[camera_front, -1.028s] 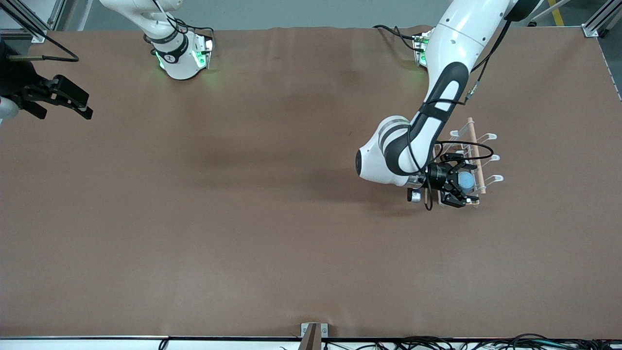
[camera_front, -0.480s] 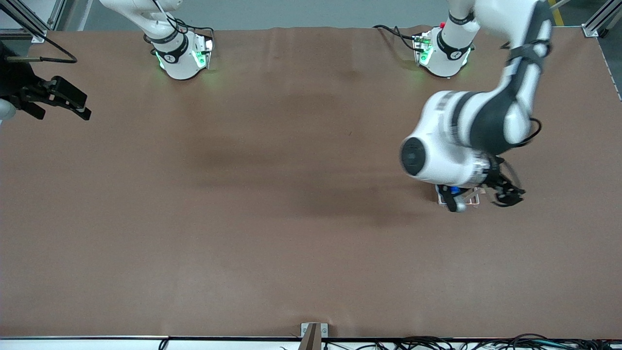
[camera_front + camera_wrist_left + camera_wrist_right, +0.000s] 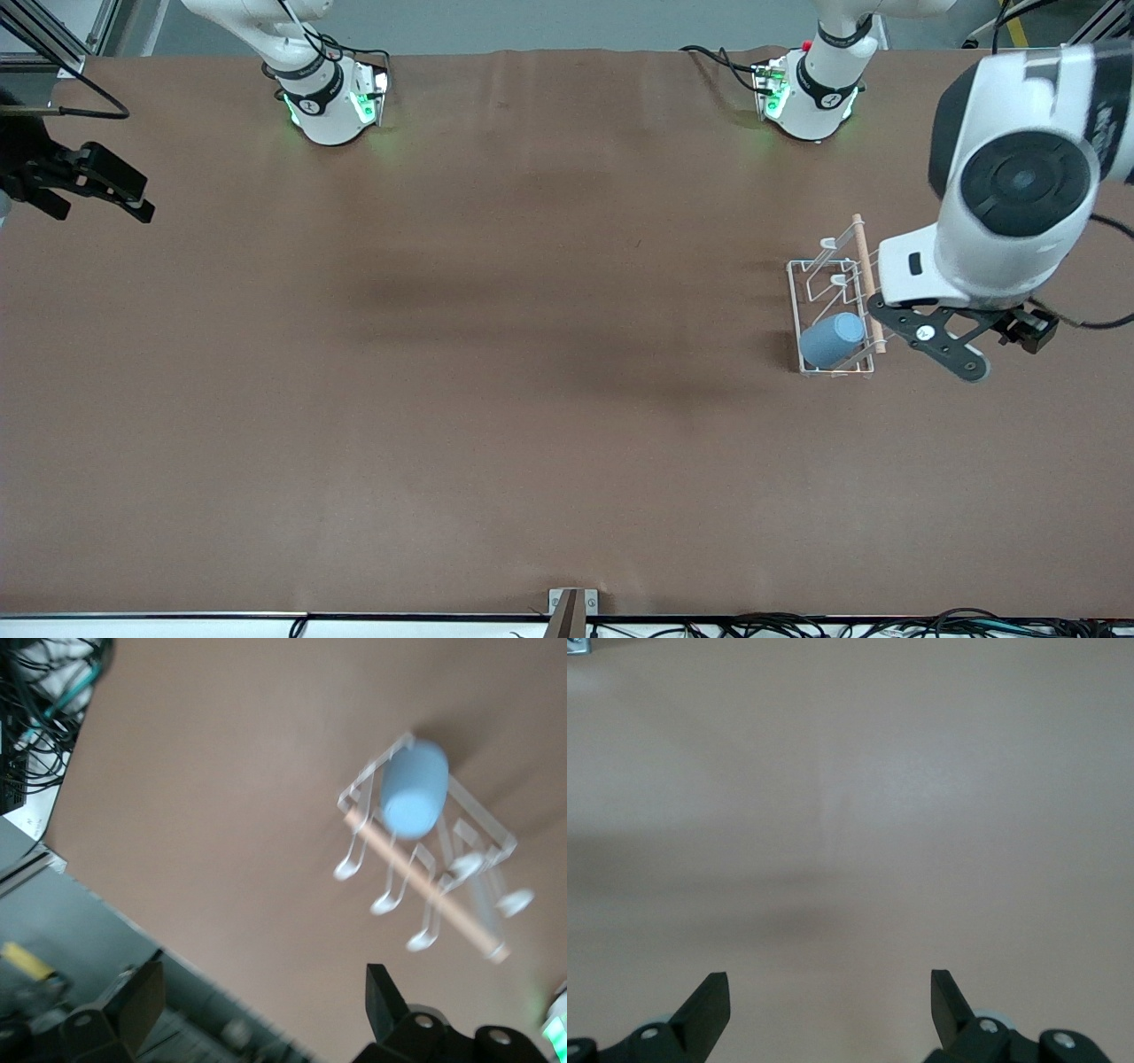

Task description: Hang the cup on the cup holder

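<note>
The light-blue cup (image 3: 833, 339) hangs tilted on a prong of the white wire cup holder (image 3: 811, 263), at the end nearer the front camera, below its wooden rod (image 3: 862, 257). My left gripper (image 3: 961, 341) is open and empty, raised high beside the holder toward the left arm's end of the table. The left wrist view shows the cup (image 3: 414, 799) on the holder (image 3: 485, 819) from above, with my open left gripper (image 3: 261, 1010) apart from it. My right gripper (image 3: 102, 211) is open and empty, waiting at the right arm's end; its wrist view shows my right gripper (image 3: 828, 1010) over bare table.
The brown table (image 3: 496, 372) carries only the cup holder. Both arm bases (image 3: 332, 102) stand along the edge farthest from the front camera. Cables (image 3: 886, 625) run along the nearest edge, and the table's edge with cables (image 3: 35, 718) shows in the left wrist view.
My left gripper let go of the cup, rose and swung away toward the left arm's end of the table. The cup stays on the prong. The right gripper drifted slightly outward.
</note>
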